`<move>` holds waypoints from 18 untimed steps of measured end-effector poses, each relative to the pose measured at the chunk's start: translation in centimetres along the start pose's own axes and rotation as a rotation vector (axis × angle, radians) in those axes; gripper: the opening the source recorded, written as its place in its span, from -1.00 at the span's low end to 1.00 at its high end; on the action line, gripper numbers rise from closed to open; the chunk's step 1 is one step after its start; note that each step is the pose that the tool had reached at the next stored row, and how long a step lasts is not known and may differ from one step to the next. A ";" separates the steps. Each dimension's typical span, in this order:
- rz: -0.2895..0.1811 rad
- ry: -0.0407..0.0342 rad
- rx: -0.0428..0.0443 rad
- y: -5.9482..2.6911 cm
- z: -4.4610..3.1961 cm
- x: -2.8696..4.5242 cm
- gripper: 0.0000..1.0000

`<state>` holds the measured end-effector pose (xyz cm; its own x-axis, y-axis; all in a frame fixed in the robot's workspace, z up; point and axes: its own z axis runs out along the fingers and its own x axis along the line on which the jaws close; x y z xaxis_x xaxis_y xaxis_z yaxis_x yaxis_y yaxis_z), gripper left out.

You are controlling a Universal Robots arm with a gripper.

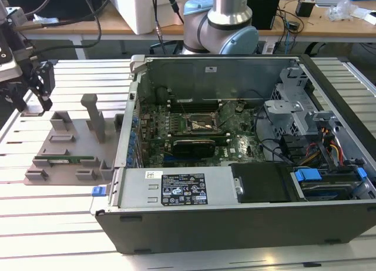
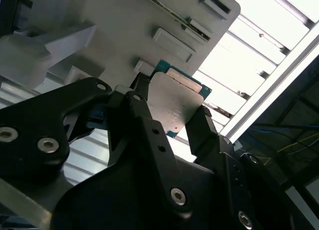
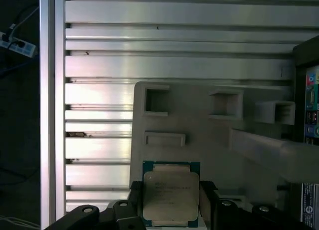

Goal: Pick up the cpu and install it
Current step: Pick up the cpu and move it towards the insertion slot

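The cpu (image 3: 170,191), a flat square chip with a silvery top and a thin green rim, sits between my gripper's (image 3: 170,200) two black fingers, which are shut on its opposite edges. In the second wrist view the cpu (image 2: 177,103) is held the same way by the gripper (image 2: 172,98), off the surface of the grey fixture tray (image 2: 124,25). In the exterior view the gripper (image 1: 29,97) hangs at the far left, above the tray's (image 1: 64,153) far left corner. The motherboard socket (image 1: 197,124) lies inside the open computer case (image 1: 235,212).
A grey post (image 1: 94,115) and low blocks stand on the tray, which also holds a green memory stick (image 1: 64,160). The case's raised wall (image 1: 132,106) lies between tray and socket. A graphics card (image 1: 194,146), cables and drive bays (image 1: 305,136) crowd the case. The table is slatted aluminium (image 3: 174,40).
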<state>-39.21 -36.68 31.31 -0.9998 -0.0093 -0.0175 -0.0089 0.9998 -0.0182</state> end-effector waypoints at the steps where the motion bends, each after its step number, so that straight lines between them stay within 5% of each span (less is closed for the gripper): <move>1: 0.000 0.0000 0.0000 0.00 -0.15 0.00 0.08; 7: 0.000 0.0000 -0.0001 -0.02 -1.32 -0.02 0.08; 18: 0.000 0.0000 0.0000 -0.04 -6.55 -0.12 0.08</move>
<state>-39.21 -36.60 37.86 -0.9998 -0.0092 -0.0175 -0.0089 0.9998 -0.0181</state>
